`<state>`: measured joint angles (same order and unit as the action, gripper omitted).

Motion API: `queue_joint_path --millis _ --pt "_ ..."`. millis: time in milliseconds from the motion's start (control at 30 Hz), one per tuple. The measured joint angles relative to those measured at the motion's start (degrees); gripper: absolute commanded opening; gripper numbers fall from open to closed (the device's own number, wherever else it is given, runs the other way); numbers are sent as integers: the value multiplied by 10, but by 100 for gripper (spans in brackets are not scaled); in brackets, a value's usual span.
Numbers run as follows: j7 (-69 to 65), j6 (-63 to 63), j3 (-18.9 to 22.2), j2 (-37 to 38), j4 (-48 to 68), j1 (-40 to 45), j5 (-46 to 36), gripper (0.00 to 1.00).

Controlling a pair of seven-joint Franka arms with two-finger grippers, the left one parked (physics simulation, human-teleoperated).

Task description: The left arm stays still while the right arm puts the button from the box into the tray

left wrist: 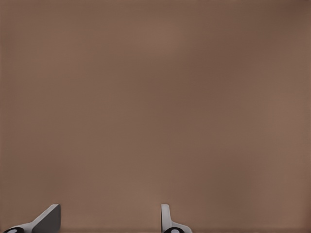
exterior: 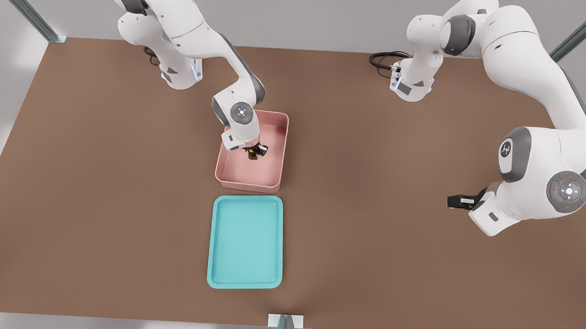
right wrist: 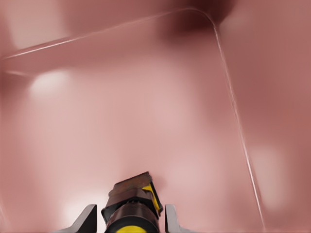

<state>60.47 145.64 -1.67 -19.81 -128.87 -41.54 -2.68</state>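
Note:
My gripper (exterior: 254, 152) reaches down inside the pale pink box (exterior: 272, 178), which stands at the table's middle. It is shut on the button (exterior: 252, 154), a small dark block with a yellow cap. In the right wrist view the button (right wrist: 132, 204) sits between the two fingertips (right wrist: 86, 221), with the box floor (right wrist: 146, 107) beneath and its walls around. I cannot tell whether the button still touches the floor. The turquoise tray (exterior: 246, 242) lies flat just in front of the box, nearer the camera, with nothing in it.
The parked arm (exterior: 539, 162) hangs over the front view's right side, its gripper (exterior: 459, 201) high above the brown table (exterior: 95, 199). A black cable (exterior: 384, 59) lies at the back by that arm's base. The box walls closely surround my gripper.

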Motion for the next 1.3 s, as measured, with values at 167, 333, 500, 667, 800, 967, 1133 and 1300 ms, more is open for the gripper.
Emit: queue_joint_path --millis 167,333,500,667,800,967,1133,1300 --pt "6 2 0 0 0 1 -2 40" --pt "10 -11 2 43 4 3 -3 40" --pt "13 -59 15 93 51 10 -3 41" --pt "15 -138 18 60 199 59 7 41" --pt "16 -207 19 -47 385 106 27 41" --pt "14 -272 19 -204 585 136 37 41" --pt "11 -292 24 -304 677 138 39 41" --pt "10 -284 24 -340 698 138 41 100"
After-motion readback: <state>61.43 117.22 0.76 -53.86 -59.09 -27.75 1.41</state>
